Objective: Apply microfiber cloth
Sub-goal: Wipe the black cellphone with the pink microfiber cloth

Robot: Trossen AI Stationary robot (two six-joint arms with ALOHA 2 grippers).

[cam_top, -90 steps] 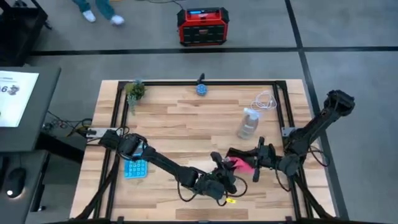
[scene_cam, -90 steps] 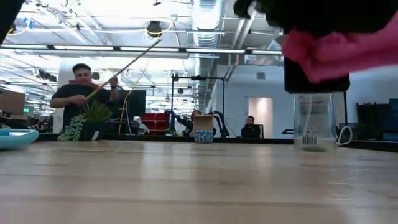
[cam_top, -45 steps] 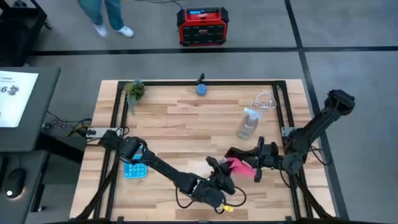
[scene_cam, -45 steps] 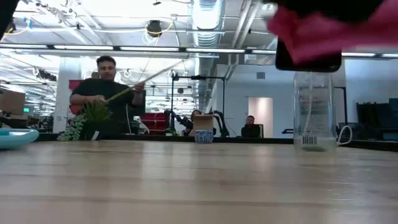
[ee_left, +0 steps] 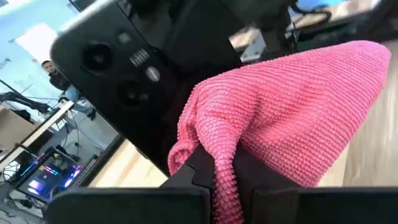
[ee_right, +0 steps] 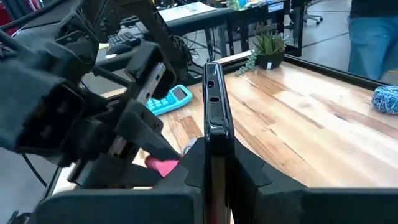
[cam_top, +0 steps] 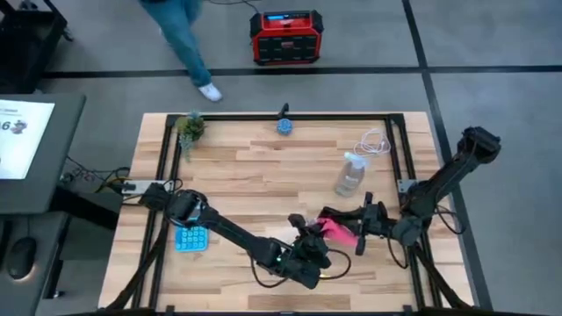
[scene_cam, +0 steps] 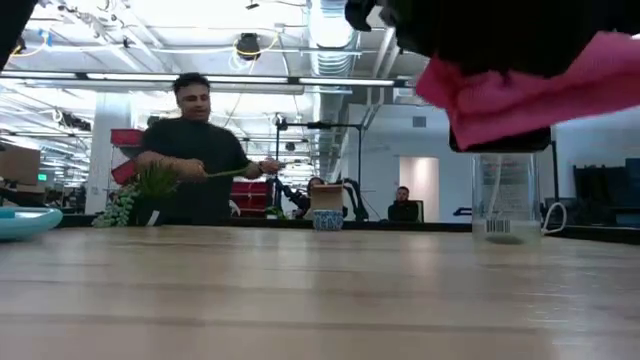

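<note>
Both arms meet over the near half of the bench (cam_top: 263,175), on the near side of the clear spray bottle (cam_top: 349,173). The left pincer (cam_top: 309,241) is clamped tight on the microfiber cloth (ee_left: 292,112), a fold of it pinched between its 2 fingers (ee_left: 202,165). The cloth is up off the bench and pressed against the black phone (ee_left: 137,68), draped over the side that carries the camera lenses. The right pincer (cam_top: 362,224) grips that phone edge-on, its fingers (ee_right: 245,165) closed on the thin body. From low down, cloth and phone hang in front of the bottle's top. The light-blue calculator (cam_top: 191,237) lies well to the bottle's left, near the left arm's base.
</note>
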